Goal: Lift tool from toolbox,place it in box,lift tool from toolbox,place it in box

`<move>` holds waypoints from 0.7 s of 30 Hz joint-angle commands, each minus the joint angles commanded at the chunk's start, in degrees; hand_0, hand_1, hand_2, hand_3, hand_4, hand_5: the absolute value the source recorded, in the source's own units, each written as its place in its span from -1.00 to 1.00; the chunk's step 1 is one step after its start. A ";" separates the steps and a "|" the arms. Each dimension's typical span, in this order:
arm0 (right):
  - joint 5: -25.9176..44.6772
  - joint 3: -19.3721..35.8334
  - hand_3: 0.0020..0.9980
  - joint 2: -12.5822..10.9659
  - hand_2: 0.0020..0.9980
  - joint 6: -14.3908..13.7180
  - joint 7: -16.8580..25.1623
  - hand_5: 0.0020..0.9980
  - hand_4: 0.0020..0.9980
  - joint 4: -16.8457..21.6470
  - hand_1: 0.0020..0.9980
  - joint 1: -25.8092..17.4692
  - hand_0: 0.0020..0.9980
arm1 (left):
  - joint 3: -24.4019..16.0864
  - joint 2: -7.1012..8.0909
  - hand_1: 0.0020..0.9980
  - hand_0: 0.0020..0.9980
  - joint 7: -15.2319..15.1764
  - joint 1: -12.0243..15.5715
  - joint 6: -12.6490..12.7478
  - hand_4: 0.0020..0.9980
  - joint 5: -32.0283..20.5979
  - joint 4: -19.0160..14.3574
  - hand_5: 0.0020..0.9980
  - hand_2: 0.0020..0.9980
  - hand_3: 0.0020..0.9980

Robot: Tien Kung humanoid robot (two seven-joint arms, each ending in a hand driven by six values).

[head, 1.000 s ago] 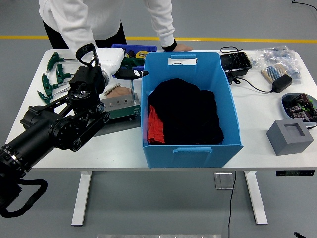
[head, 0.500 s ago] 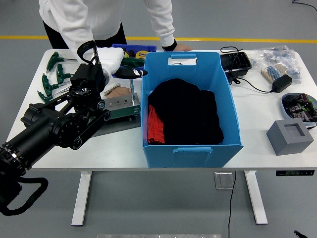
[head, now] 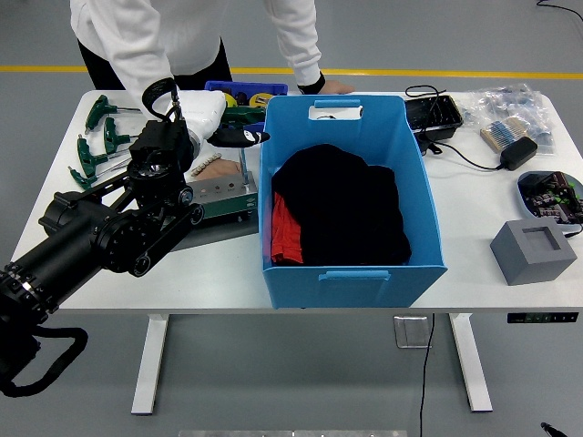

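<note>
Left arm barely moved over the last second: forearm slid slightly left and back, and the left hand (head: 196, 114) stayed over the toolbox (head: 228, 182) at the blue box's left wall. No transfer yet, so I'd call this still the pick phase of a lift, with the drop into the box pending.

Fingers: hand was white-covered and partly hidden behind the wrist; couldn't tell how far open they were or whether they had anything. The hand's own black-and-white fingers were pointing at the box wall; contact unclear.

Counts, left to right:
- green T-handle keys (head: 98, 137) at the counter's left end: about four, some partly hidden by the arm
- one toolbox with a metal tray
- one small blue parts bin (head: 244, 91) behind it
- one big blue box (head: 351, 187), holding dark cloth (head: 342, 209) with red underneath; no tool visible inside
- one black tray (head: 435, 115), one power adapter (head: 515, 152) with cable
- one bag of small parts (head: 510, 109)
- one grey foam block (head: 533, 251), one round dish (head: 551, 193)

The person at the far side had one hand (head: 332, 86) resting on the counter (head: 219, 273) behind the box. Right arm not visible.
</note>
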 joint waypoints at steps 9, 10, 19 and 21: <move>0.12 -0.10 0.15 -0.01 0.46 -0.03 0.02 0.44 0.55 0.01 0.30 0.14 0.34 | 1.24 -0.19 -1.00 -0.81 -1.14 0.07 5.15 1.00 -0.14 2.00 0.69 -0.95 -0.72; 0.14 -0.11 0.15 -0.01 0.46 -0.03 0.03 0.44 0.55 0.01 0.30 0.15 0.34 | 1.34 -0.19 -1.00 -0.81 -1.37 0.07 5.76 1.00 -0.12 2.20 0.69 -0.95 -0.72; 0.05 -0.07 0.15 -0.02 0.46 -0.02 -0.01 0.44 0.55 0.01 0.31 0.17 0.34 | 1.85 -0.10 -1.00 -0.87 -3.62 0.01 9.09 1.00 0.26 3.26 0.51 -1.00 -0.87; 0.02 -0.08 0.15 -0.02 0.46 -0.01 -0.02 0.44 0.55 0.01 0.31 0.18 0.34 | 1.92 -0.09 -1.00 -0.87 -4.09 0.01 9.72 1.00 0.35 3.41 0.51 -1.00 -0.87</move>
